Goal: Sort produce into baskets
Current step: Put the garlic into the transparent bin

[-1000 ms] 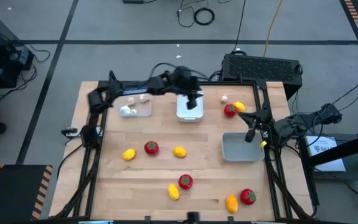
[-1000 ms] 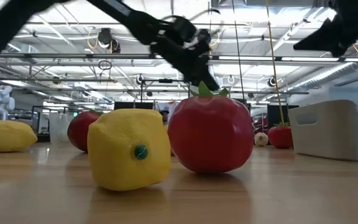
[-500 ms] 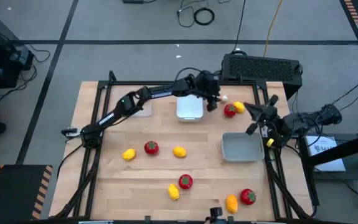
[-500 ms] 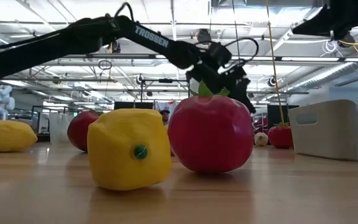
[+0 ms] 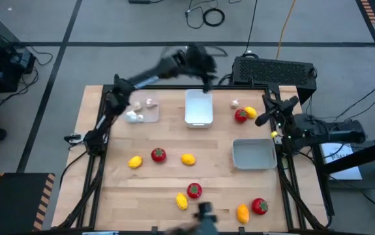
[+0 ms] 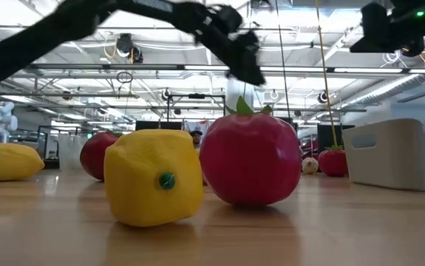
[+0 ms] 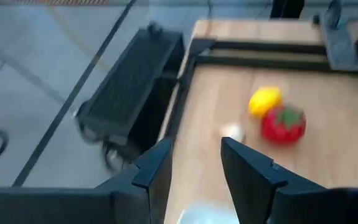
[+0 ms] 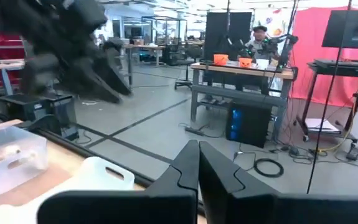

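We see the left gripper raised just behind the white basket, jaws partly spread on nothing. The right gripper, jaws pressed together, hangs beside a tomato, lemon and garlic bulb right of that basket on the counter.

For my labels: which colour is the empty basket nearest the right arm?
Grey basket, clearest in the high view.

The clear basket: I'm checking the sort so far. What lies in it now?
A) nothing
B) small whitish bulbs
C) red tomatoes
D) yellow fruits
B: in the high view the clear basket holds only small whitish bulbs, while every tomato and yellow fruit lies on the table outside it.
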